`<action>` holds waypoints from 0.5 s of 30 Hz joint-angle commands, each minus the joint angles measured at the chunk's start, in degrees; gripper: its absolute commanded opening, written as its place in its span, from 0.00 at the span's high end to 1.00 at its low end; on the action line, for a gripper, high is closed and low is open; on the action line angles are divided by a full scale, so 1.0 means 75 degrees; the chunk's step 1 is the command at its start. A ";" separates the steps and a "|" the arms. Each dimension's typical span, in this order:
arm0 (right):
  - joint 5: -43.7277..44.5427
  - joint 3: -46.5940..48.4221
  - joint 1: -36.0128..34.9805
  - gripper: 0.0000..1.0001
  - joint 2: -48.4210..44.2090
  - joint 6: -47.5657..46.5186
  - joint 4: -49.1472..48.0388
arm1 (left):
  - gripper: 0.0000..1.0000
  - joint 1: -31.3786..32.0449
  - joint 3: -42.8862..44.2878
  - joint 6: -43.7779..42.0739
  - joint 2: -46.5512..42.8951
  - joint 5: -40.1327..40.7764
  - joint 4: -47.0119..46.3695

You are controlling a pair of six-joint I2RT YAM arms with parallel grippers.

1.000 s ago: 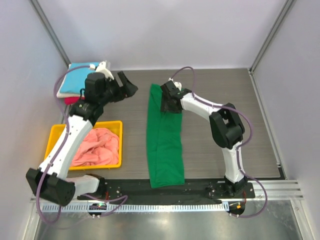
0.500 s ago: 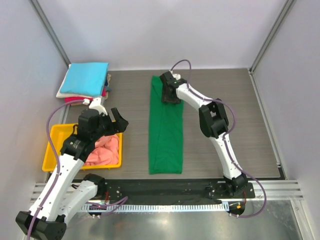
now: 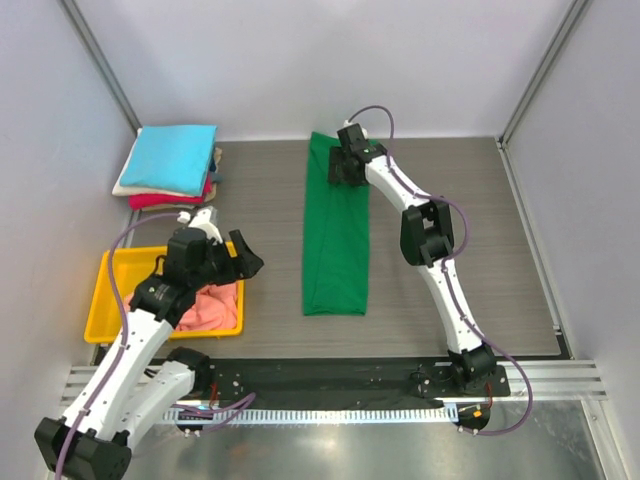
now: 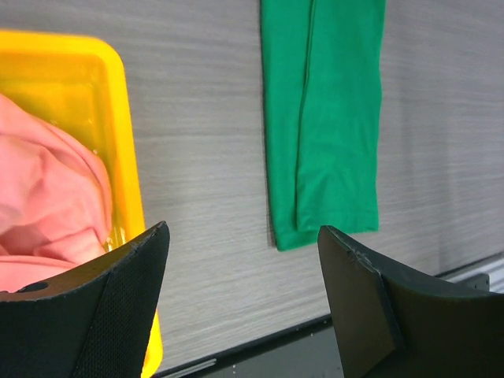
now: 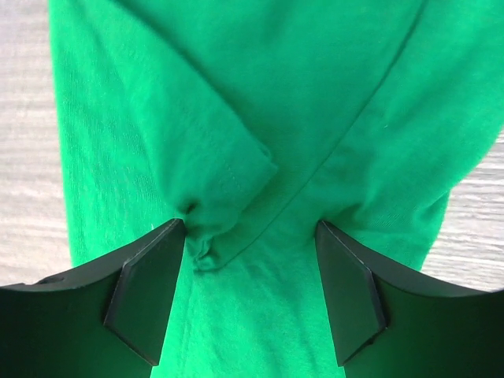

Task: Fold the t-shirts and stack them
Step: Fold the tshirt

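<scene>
A bright green t-shirt [image 3: 335, 250], folded lengthwise into a long strip, lies in the middle of the table. My right gripper [image 3: 343, 166] is at its far end. In the right wrist view it [image 5: 250, 236] is open, its fingers astride the cloth beside a bunched sleeve [image 5: 216, 185]. My left gripper [image 3: 240, 262] is open and empty over the right edge of the yellow tray [image 3: 110, 272], which holds a crumpled salmon-pink shirt [image 3: 210, 306]. Folded shirts are stacked at the far left, sky-blue [image 3: 172, 157] on top, beige [image 3: 160, 200] at the bottom.
The left wrist view shows the tray rim [image 4: 118, 118], the pink shirt [image 4: 47, 197], bare wood-grain table and the green shirt's near end [image 4: 331, 118]. A black base rail [image 3: 330, 375] runs along the near edge. Grey walls stand on three sides.
My left arm has swung back from the stack at the far left to the tray's right edge. My right gripper has moved toward the back, and the green shirt has slid away from the near edge.
</scene>
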State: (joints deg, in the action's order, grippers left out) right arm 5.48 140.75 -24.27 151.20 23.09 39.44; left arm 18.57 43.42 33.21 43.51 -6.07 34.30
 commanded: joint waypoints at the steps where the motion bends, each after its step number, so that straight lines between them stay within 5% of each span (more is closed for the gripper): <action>1: -0.0332 -0.0366 -0.0115 0.27 -0.0950 -0.0875 -0.0138 | 0.23 0.0242 -0.0351 0.0493 0.0234 -0.0433 -0.0518; 6: 0.0219 -0.1537 -0.0080 0.25 -0.2707 -0.1099 -0.0149 | 0.25 0.0957 -0.0820 0.0938 0.0760 -0.0282 -0.1243; 15: -0.0659 -0.8717 -0.0174 0.27 -0.7371 0.0564 -0.1658 | 0.28 0.2199 -0.1547 0.1478 0.2399 0.0094 -0.2779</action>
State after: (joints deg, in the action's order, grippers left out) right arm 3.81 86.87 -24.82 101.10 21.89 31.66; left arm 33.39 32.53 42.39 58.98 -6.52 20.88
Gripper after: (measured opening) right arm 0.738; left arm 0.729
